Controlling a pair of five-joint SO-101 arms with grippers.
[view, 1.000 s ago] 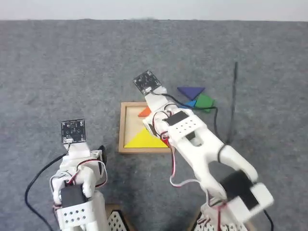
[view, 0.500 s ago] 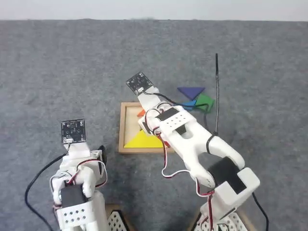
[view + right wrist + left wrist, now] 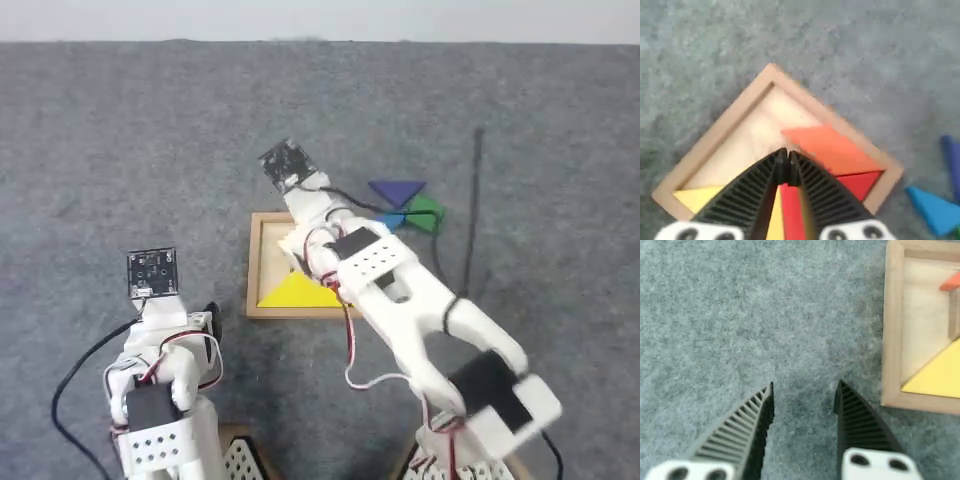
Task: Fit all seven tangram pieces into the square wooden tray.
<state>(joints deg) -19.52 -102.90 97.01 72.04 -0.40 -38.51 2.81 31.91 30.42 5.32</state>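
Right wrist view shows me the square wooden tray (image 3: pixel 735 107) holding three pieces: one orange four-sided piece (image 3: pixel 832 145), one red triangle (image 3: pixel 857 182) and one yellow triangle (image 3: pixel 695 196). My right tool (image 3: pixel 788 152) is clenched empty over them. Three more lie on the grey tabletop (image 3: pixel 150 120) beside the tray: a dark blue triangle (image 3: pixel 396 189), a light blue triangle (image 3: pixel 393 215) and a green piece (image 3: pixel 428 211). My left tool (image 3: pixel 804 390) hangs released near the tray.
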